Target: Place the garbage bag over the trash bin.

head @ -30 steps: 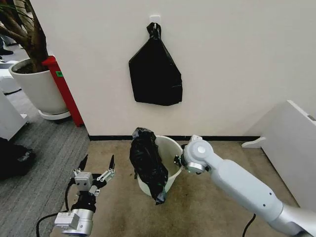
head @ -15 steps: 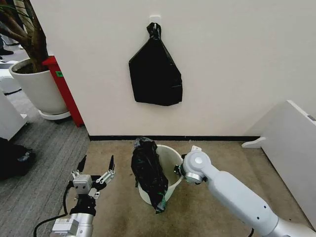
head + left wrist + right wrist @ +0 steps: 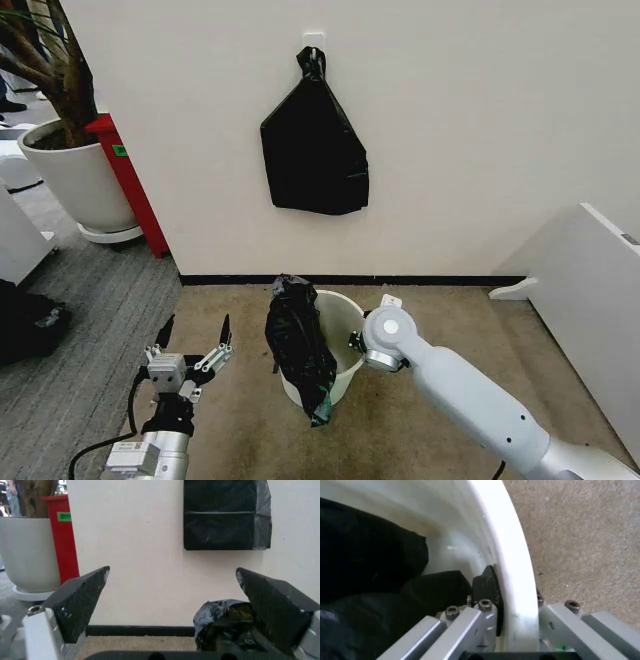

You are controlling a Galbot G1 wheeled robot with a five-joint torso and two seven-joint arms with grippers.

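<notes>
Right gripper (image 3: 517, 609) had its jaws clamped across the trash bin (image 3: 340, 330) rim, likely to steady it. Garbage bag (image 3: 298, 345) hung draped over the near-left rim, not spread. Left gripper (image 3: 197, 345) idled beside, jaws apart.

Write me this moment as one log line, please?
right hand: clamped on trash bin rim | left hand: open, idle beside bin | garbage bag: draped over bin's left side, not spread

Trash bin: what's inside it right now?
Inside the trash bin sits part of the garbage bag, which also spills over the near-left rim. One finger of the right gripper presses the inner wall, jaws clamped across the rim. The bin's bottom is only partly covered.
</notes>
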